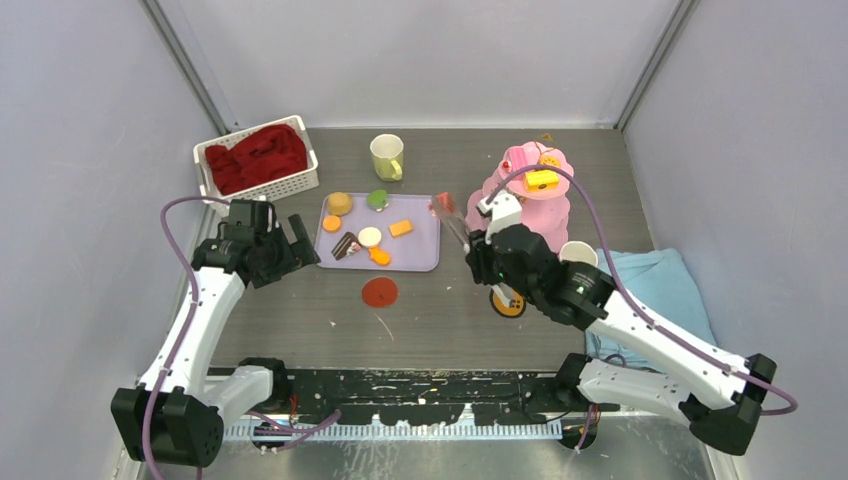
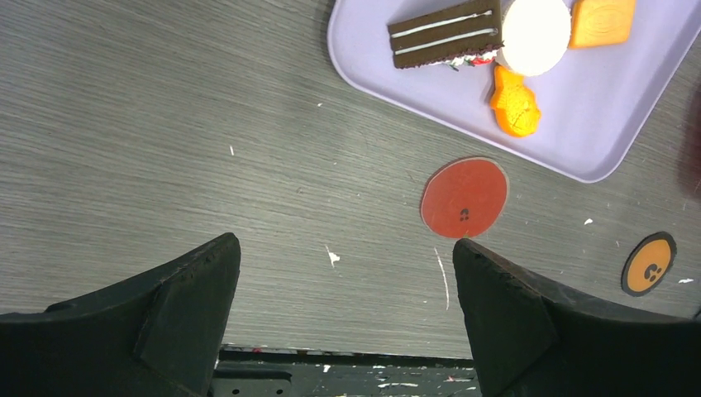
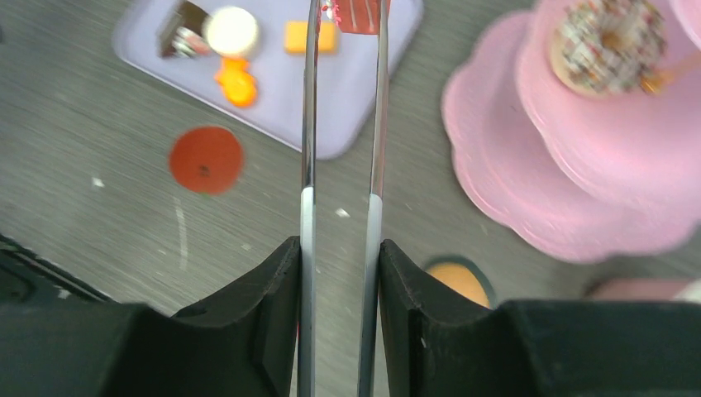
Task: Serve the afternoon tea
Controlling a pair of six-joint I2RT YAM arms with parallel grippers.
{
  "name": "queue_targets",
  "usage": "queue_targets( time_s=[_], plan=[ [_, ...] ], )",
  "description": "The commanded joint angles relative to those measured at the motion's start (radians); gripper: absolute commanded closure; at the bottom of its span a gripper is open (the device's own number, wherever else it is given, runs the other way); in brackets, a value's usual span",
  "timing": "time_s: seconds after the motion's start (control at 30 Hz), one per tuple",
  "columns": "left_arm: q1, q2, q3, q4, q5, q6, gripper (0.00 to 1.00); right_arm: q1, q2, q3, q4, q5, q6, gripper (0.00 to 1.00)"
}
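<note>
The pink three-tier stand sits far right, with the purple tray to its left. The left gripper hangs wide apart and empty. The right gripper is clamped on metal tongs. The tongs pinch a red sweet at the tray's far right corner. The next move is probably to carry the sweet right to the stand.

Toy pastries beside pink stand
</note>
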Motion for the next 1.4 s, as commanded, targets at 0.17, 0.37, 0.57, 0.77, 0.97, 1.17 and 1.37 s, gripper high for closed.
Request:
queue_targets(
  time_s=[0.17, 0.37, 0.57, 0.77, 0.97, 1.17, 1.37],
  plan=[
    [0.004, 0.005, 0.021, 0.042, 0.049, -0.015, 0.00, 0.002, -0.180, 0.041, -0.358, 0.317, 0.108, 0.86],
    [0.004, 0.007, 0.020, 0.043, 0.060, -0.020, 0.00, 0.001, -0.155, 0.103, -0.441, 0.380, 0.115, 0.86],
    [0.004, 0.005, 0.022, 0.043, 0.055, -0.018, 0.00, 0.001, -0.112, 0.143, -0.473, 0.314, 0.123, 0.86],
    [0.004, 0.013, 0.023, 0.074, 0.070, -0.020, 0.00, -0.002, -0.143, 0.161, -0.536, 0.311, 0.233, 0.87],
    [0.004, 0.016, 0.025, 0.083, 0.088, -0.022, 0.00, -0.017, -0.183, 0.160, -0.568, 0.290, 0.286, 0.87],
    [0.003, 0.008, 0.037, 0.072, 0.095, -0.012, 0.00, -0.035, -0.193, 0.179, -0.630, 0.315, 0.289, 0.85],
    [0.003, -0.004, 0.033, 0.070, 0.103, -0.012, 0.00, -0.069, -0.173, 0.156, -0.638, 0.277, 0.294, 0.83]
  ],
)
